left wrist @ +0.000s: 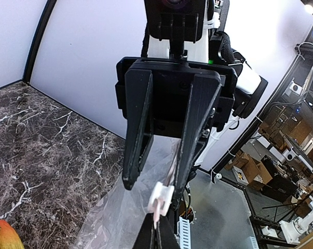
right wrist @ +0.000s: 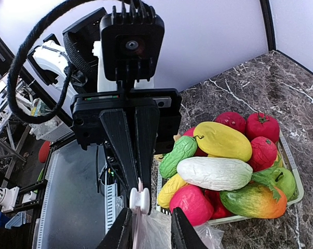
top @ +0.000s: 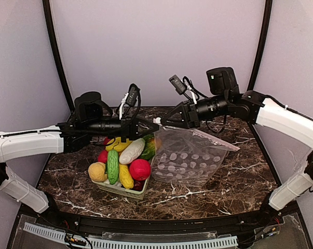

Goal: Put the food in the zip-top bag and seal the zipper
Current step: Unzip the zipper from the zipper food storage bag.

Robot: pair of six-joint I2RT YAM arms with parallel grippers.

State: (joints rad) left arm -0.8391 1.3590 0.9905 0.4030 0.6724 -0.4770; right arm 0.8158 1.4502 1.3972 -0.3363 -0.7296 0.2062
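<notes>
Left hand: its fingers are pressed together on the zipper, gripping the pink strip at the near corner of the bag's mouth.
Right hand: the two fingers stand apart and grip nothing. The slider is at their tips, close to one finger; contact with it I cannot tell.
Both hands: they meet tip to tip above the tabletop, just behind the basket.
Slider: a small white tab on the pink strip, just beyond the tips of the left hand and between the open fingers of the right hand.
Zip-top bag: clear with pale round dots. It hangs from the held corner and slopes down to the right of the basket, with its lower part resting on the tabletop. In the top view nothing is seen inside it.
Food: piled in the basket, left of the bag. There are a white long piece, yellow, green and red pieces, and one tan piece at the near left side. One green-orange piece lies at the basket side nearest the bag.
</notes>
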